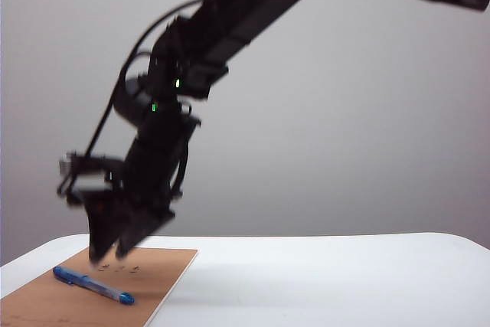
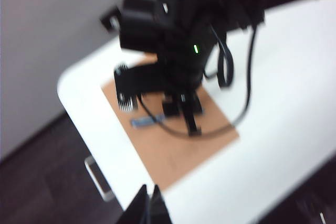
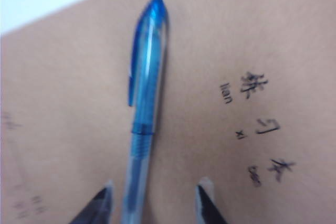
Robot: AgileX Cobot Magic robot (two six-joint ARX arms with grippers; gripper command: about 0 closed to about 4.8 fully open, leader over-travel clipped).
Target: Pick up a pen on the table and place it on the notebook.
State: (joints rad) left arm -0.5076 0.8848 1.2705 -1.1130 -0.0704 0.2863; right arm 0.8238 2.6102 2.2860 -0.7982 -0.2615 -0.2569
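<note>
Blue pen (image 3: 144, 103) lies on the notebook (image 3: 226, 35), right gripper (image 3: 155, 203) jaws released; left gripper (image 2: 149, 205) jaws clenched.

The notebook (image 3: 252, 51) carries small dark print on its brown cover: handwritten-style Chinese characters with tiny Latin letters beside them. "lian" and "xi" can be made out; a third word is too blurred. Fainter marks elsewhere on the cover cannot be read.

From above, the right end effector (image 2: 191, 124) hangs over the tan notebook (image 2: 184, 153), which lies at a rounded corner of the white desk (image 2: 283, 93). The blurred blue pen (image 2: 146, 122) lies on the cover beside it. The left end effector (image 2: 149, 208) shows as two dark fingertips close together at the frame edge.
</note>
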